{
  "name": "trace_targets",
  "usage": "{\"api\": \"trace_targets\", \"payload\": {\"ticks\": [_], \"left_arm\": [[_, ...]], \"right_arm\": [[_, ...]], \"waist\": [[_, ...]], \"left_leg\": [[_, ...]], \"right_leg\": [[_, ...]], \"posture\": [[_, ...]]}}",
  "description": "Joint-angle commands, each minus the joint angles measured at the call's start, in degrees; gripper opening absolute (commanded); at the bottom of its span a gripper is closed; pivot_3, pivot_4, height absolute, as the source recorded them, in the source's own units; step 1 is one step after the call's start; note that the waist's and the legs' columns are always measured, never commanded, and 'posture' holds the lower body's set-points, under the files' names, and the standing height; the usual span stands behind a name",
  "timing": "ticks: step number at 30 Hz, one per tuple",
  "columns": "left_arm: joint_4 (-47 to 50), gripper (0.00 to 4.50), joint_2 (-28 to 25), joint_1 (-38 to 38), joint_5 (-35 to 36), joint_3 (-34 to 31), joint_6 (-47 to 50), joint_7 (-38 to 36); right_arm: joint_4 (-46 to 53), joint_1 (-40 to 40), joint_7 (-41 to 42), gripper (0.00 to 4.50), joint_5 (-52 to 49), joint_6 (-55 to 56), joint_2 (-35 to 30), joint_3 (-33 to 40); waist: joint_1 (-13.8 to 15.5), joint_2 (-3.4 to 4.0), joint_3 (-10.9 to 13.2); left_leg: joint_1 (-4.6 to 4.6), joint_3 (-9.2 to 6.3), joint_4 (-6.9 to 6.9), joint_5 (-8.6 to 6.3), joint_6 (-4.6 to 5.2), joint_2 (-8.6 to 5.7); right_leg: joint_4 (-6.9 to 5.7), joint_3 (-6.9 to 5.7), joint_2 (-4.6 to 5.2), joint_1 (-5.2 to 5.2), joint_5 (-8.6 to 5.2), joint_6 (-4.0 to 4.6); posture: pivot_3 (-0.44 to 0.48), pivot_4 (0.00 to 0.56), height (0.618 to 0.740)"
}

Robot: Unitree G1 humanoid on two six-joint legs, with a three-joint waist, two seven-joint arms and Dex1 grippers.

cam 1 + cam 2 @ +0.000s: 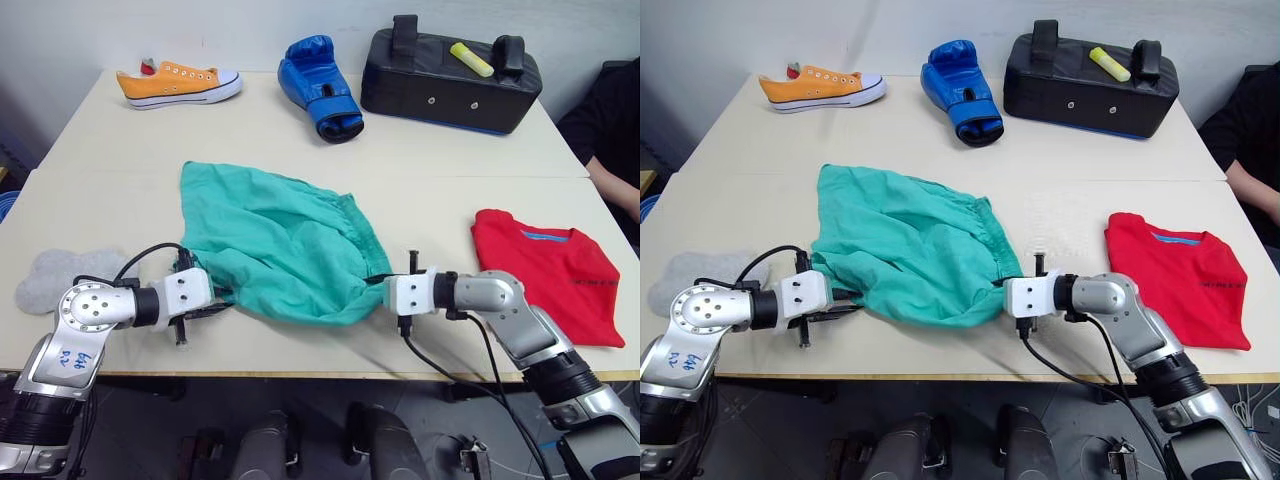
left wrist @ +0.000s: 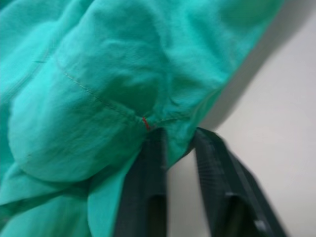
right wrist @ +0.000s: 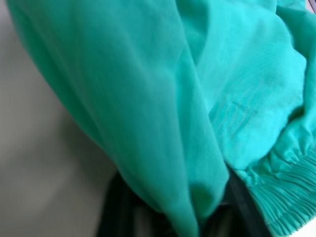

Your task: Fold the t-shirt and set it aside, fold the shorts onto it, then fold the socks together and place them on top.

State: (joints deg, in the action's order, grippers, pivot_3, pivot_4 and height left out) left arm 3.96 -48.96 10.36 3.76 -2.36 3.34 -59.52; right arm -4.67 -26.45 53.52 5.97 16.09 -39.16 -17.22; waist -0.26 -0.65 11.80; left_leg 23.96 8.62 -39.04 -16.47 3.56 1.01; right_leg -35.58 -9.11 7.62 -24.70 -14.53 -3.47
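The pale counter (image 1: 300, 135) carries teal shorts (image 1: 275, 245) between the two jaws, a red t-shirt (image 1: 545, 270) beyond the right jaws, grey socks (image 1: 55, 275) outside the left jaws, and, well beyond both, an orange shoe (image 1: 180, 83), a blue boxing glove (image 1: 320, 88) and a black pad (image 1: 450, 75).

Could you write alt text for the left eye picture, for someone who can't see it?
Two robot arms grip the near edge of crumpled teal shorts on a pale table, the left gripper and right gripper at opposite corners. A folded red t-shirt lies on the right, grey socks on the left. An orange sneaker, blue boxing glove and black pad sit behind.
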Motion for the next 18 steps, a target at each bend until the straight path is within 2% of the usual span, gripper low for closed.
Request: {"api": "trace_targets", "payload": {"ticks": [1, 6, 10, 12, 14, 18], "left_arm": [[2.26, 0.03, -4.23, -2.96, 1.84, -1.58, 1.28, -3.48], [0.21, 0.03, -8.29, -6.54, 1.92, -6.03, -0.15, -2.54], [0.35, 0.03, -8.87, -7.52, 3.69, -7.14, 0.61, -3.42], [1.29, 0.03, -9.12, -8.76, 5.28, -7.17, 1.36, -5.31], [5.27, 0.03, -7.58, -9.86, 12.24, -8.87, 7.07, -7.02], [11.05, 0.03, -6.42, -5.67, 23.29, -10.63, 19.14, -7.07]], "right_arm": [[2.87, 0.78, 0.3, 0.0, -0.81, 0.42, -3.04, 3.67], [8.22, 4.32, 5.39, 0.0, -2.65, -1.1, -12.98, 8.49], [18.58, 11.45, 11.81, 0.0, -11.06, -11.23, -20.47, 13.15], [23.19, 14.69, 12.64, 0.0, -13.55, -15.1, -21.49, 14.25], [26.11, 16.19, 11.07, 0.0, -13.91, -17.47, -19.98, 14.05], [27.92, 16.5, 9.32, 0.0, -12.23, -19.61, -17.72, 12.74]], "waist": [[-0.01, 0.0, 0.0], [0.03, 0.09, 0.05], [0.31, 0.1, 0.05], [0.29, 0.09, 0.05], [0.06, 0.09, 0.04], [0.23, 0.08, 0.05]], "left_leg": [[-0.02, 0.0, 0.0, -0.01, -0.02, 0.0], [-0.16, 0.02, 0.03, -0.23, -0.38, 0.02], [-0.37, -0.01, 0.09, -0.26, -0.44, 0.08], [-0.44, -0.01, 0.11, -0.28, -0.45, 0.11], [-0.5, -0.01, 0.15, -0.3, -0.48, 0.14], [-0.52, 0.0, 0.18, -0.3, -0.52, 0.15]], "right_leg": [[0.02, 0.01, 0.01, 0.0, -0.01, 0.01], [0.02, 0.05, 0.06, 0.0, -0.2, 0.1], [-0.01, 0.03, 0.05, 0.17, -0.27, 0.15], [0.0, 0.05, 0.04, 0.24, -0.27, 0.16], [0.02, 0.06, 0.04, 0.26, -0.29, 0.19], [-0.01, 0.1, 0.03, 0.25, -0.3, 0.21]], "posture": [[0.0, 0.15, 0.74], [0.0, 0.15, 0.74], [0.0, 0.15, 0.74], [0.0, 0.15, 0.74], [0.0, 0.15, 0.74], [0.0, 0.15, 0.74]]}}
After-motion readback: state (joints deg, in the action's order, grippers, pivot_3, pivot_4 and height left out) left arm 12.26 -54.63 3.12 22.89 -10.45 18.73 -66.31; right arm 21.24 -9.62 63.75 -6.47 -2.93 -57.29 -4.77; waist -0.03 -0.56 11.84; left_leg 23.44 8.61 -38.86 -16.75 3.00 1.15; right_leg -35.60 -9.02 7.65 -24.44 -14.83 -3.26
